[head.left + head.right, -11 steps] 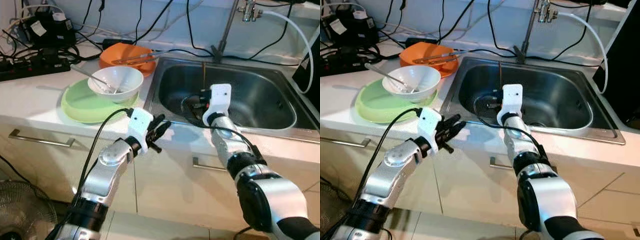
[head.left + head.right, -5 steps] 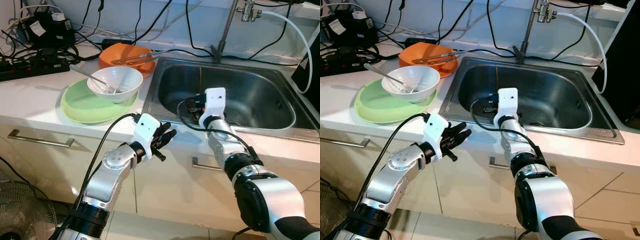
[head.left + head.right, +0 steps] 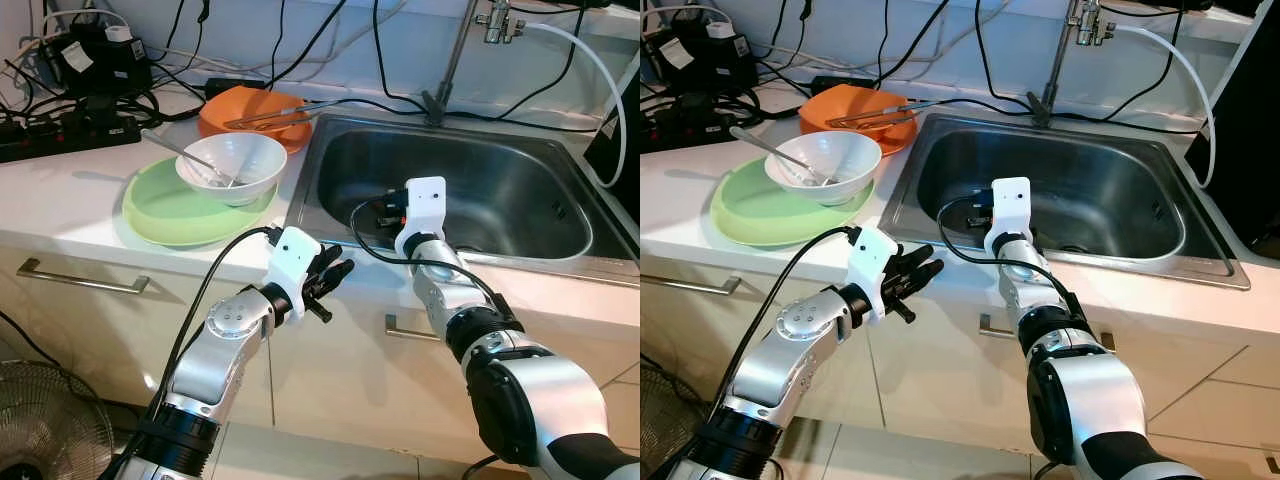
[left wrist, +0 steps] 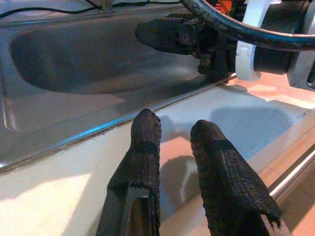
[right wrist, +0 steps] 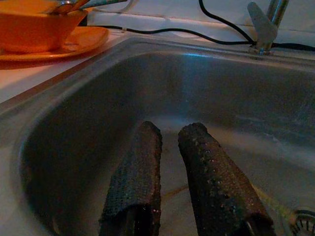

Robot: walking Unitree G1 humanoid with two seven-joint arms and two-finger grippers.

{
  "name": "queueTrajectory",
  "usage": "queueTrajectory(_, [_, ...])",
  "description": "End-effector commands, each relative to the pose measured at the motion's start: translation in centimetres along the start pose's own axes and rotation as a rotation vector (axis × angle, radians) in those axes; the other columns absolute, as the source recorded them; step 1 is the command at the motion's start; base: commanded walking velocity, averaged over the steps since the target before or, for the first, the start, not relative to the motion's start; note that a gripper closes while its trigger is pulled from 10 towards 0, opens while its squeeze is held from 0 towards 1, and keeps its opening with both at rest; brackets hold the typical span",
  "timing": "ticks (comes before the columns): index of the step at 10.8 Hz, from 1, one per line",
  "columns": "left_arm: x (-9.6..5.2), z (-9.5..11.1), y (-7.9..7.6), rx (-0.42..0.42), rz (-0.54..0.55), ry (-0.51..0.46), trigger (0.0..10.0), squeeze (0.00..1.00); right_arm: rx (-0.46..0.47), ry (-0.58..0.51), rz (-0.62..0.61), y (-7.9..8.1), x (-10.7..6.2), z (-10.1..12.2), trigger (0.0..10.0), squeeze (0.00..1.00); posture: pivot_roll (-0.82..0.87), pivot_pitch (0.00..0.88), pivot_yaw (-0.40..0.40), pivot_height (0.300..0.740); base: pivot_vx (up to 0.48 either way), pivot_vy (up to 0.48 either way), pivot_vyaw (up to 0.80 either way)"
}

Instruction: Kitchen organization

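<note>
Tap (image 3: 497, 18) cut off at the top edge, orange bowl (image 5: 37, 27) cropped in the right wrist view, right gripper (image 3: 385, 208) largely hidden behind its white wrist housing, spoon (image 3: 190, 158) tip lost inside white bowl (image 3: 231, 166).

**No legible text**

No word, brand, number or sign can be read anywhere here. A pale label (image 3: 75, 57) sits on the black box at the far corner of the counter, well away from both sets of jaws, but its print is too small and blurred to make out. The sink (image 3: 520, 165) ahead of the right gripper's (image 5: 170, 142) jaws carries no visible marking, and the white wrist housings are plain.
</note>
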State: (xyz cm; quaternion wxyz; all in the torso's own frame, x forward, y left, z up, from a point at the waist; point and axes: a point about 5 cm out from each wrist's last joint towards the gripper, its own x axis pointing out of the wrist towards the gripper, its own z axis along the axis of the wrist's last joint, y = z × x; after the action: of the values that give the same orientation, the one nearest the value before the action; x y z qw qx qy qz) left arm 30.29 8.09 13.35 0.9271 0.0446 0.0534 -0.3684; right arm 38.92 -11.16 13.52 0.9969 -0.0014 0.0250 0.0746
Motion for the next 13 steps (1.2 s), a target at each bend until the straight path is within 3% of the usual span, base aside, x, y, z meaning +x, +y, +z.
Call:
queueTrajectory(1, [0.0, -0.1, -0.2, 0.005, -0.005, 0.010, 10.0, 0.00, -0.006, 0.030, -0.014, -0.3, -0.2, -0.7, 10.0, 0.00, 0.29, 0.000, -0.067, 0.740, 0.000, 0.000, 0.00])
queueTrajectory(3, [0.1, 0.6, 0.2, 0.021, 0.055, -0.036, 10.0, 0.00, -0.001, -0.040, 0.000, -0.3, 0.0, 0.5, 10.0, 0.00, 0.29, 0.000, -0.067, 0.740, 0.000, 0.000, 0.00])
queueTrajectory(6, [-0.4, 4.0, 2.5, 0.084, 0.295, -0.247, 10.0, 0.00, 0.030, -0.253, 0.034, -0.2, -0.2, 3.0, 10.0, 0.00, 0.26, 0.000, -0.067, 0.740, 0.000, 0.000, 0.00])
queueTrajectory(7, [-0.7, 5.1, 3.5, 0.096, 0.375, -0.301, 10.0, 0.00, 0.043, -0.303, 0.047, 0.1, -0.9, 2.8, 10.0, 0.00, 0.25, 0.000, -0.066, 0.740, 0.000, 0.000, 0.00])
queueTrajectory(8, [-1.6, 5.9, 5.5, 0.156, 0.489, -0.319, 10.0, 0.00, 0.059, -0.303, 0.060, 0.5, -2.0, 1.1, 10.0, 0.00, 0.23, 0.000, -0.061, 0.740, 0.000, 0.000, 0.00])
queueTrajectory(10, [-2.6, 6.2, 7.3, 0.204, 0.578, -0.312, 10.0, 0.00, 0.085, -0.243, 0.045, 0.7, -3.4, -1.5, 10.0, 0.00, 0.23, 0.000, -0.057, 0.740, 0.000, 0.000, 0.00])
queueTrajectory(12, [-3.6, 6.1, 9.3, 0.234, 0.658, -0.281, 10.0, 0.00, 0.102, -0.241, 0.051, 1.2, -3.8, -1.7, 10.0, 0.00, 0.23, 0.000, -0.053, 0.740, 0.000, 0.000, 0.00])
queueTrajectory(13, [-4.4, 5.8, 10.8, 0.202, 0.719, -0.265, 10.0, 0.00, 0.109, -0.247, 0.057, 1.5, -3.9, -1.5, 10.0, 0.00, 0.23, 0.000, -0.048, 0.740, 0.000, 0.000, 0.00])
